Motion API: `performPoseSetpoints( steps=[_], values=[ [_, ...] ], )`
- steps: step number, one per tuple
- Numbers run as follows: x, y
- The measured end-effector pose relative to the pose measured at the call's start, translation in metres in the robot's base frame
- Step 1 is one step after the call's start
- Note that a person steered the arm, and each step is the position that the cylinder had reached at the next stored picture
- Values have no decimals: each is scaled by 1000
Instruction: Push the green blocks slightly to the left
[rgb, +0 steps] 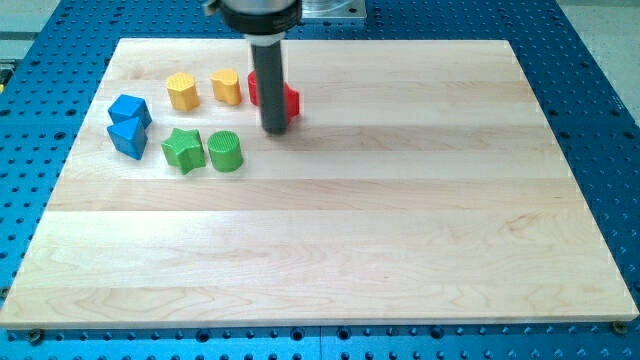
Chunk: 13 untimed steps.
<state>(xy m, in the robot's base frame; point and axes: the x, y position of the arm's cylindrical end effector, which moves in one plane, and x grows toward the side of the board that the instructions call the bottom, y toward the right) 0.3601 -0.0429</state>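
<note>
A green star block (183, 149) and a green cylinder block (226, 151) sit side by side, touching or nearly so, at the board's upper left. My tip (275, 129) is on the board to the right of and slightly above the green cylinder, a short gap away. The dark rod stands in front of the red blocks (290, 101) and hides part of them.
Two yellow blocks (182, 91) (227, 87) lie above the green ones. Two blue blocks (130, 110) (127, 138) sit left of the green star near the board's left edge. The wooden board (350, 230) rests on a blue perforated table.
</note>
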Motion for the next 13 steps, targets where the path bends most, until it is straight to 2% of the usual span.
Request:
performPoseSetpoints(
  steps=[3,4,5,7,9,10,11,13],
  values=[
    [1,80],
    [51,65],
    [57,25],
    [39,-9],
    [61,-61],
    [36,-58],
    [31,-103],
    [39,-136]
  ],
)
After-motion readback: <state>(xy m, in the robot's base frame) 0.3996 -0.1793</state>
